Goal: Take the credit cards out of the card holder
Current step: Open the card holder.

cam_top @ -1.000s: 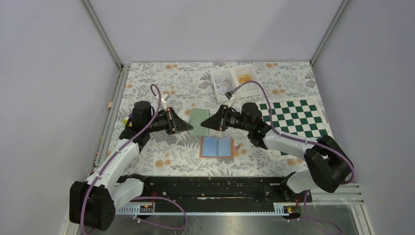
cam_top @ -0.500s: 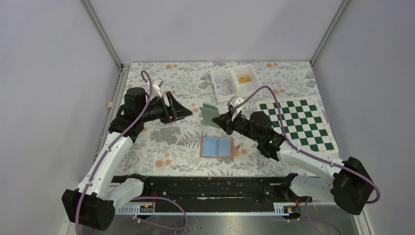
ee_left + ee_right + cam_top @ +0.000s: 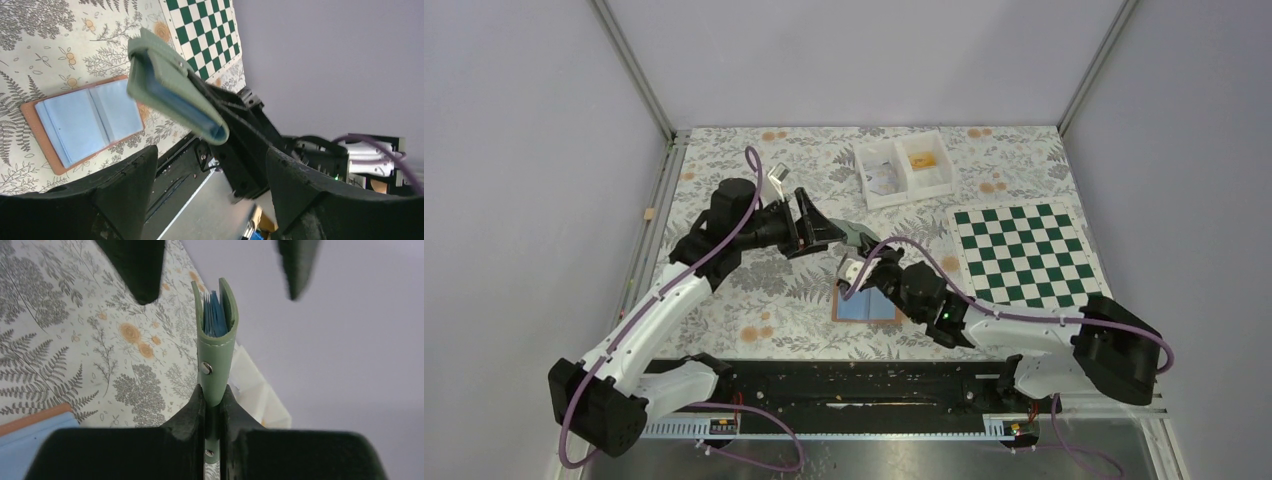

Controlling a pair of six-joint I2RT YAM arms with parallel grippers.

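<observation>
Right jaws clamped on the snap end of a green folded holder (image 3: 216, 347), held aloft, blue leaves toward the left jaws, which are spread wide near its open end; tan card holder (image 3: 87, 122) lies open on the tabletop (image 3: 754, 290) below; step looks like presenting for extraction, and next the left jaws must pinch a card edge.

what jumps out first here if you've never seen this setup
The eye lands on the green card holder, held in mid-air and pinched at its snap end by the right gripper, with blue pages showing at its open edge. The left gripper is open right by it, one finger on either side. Below, a tan-brown card holder lies open on the floral table, light-blue panels up.
</observation>
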